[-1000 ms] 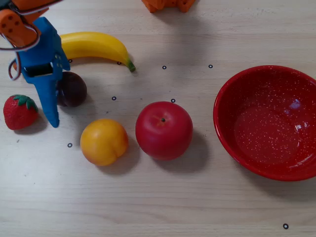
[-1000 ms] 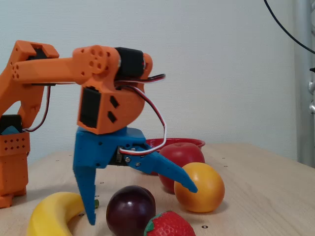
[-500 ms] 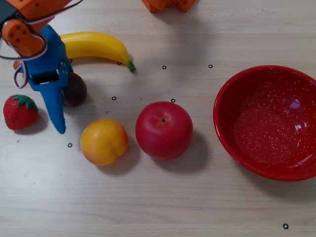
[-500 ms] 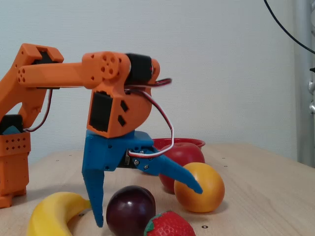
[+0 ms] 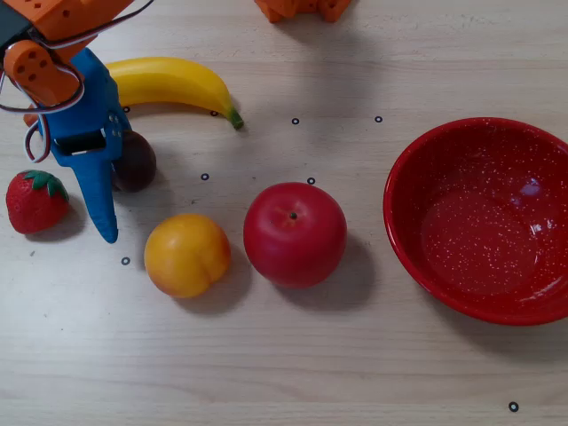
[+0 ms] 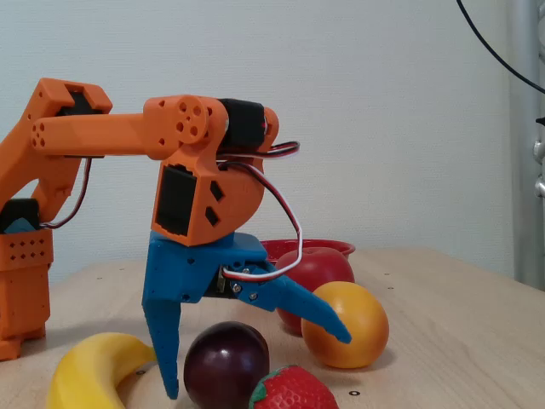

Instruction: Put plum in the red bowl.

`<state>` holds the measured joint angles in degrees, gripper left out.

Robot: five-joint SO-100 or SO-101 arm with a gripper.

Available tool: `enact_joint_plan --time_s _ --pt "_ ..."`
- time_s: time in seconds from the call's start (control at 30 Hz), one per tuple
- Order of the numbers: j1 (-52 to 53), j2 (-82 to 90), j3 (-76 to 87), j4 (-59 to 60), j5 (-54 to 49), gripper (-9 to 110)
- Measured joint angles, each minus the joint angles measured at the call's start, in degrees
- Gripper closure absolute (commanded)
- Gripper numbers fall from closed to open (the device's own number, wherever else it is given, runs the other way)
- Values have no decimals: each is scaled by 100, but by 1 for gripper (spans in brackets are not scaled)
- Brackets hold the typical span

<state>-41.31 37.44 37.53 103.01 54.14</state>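
Note:
The plum (image 5: 140, 161) is a small dark maroon ball at the left of the overhead view, its left part covered by my blue gripper (image 5: 99, 182). In the fixed view the plum (image 6: 226, 365) rests on the table under the gripper (image 6: 254, 364), which is open. One finger points straight down between the banana and the plum; the other reaches out toward the orange. Nothing is held. The red bowl (image 5: 484, 222), speckled and empty, sits at the far right of the overhead view; only its rim (image 6: 328, 247) shows behind the apple in the fixed view.
A banana (image 5: 169, 82) lies just above the plum, a strawberry (image 5: 35, 202) to its left, an orange (image 5: 186, 255) and a red apple (image 5: 295, 233) between plum and bowl. The arm's orange base (image 6: 21, 281) stands at the fixed view's left.
The gripper has shifted a little toward the plum and now covers more of it in the overhead view. The jaws stay open, and no fruit has moved.

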Motion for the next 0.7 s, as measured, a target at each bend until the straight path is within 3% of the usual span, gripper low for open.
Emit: enact_joint_plan --time_s 0.5,0.7 --pt "0 0 0 -9 -9 39" --pt "0 0 0 -9 -9 47"
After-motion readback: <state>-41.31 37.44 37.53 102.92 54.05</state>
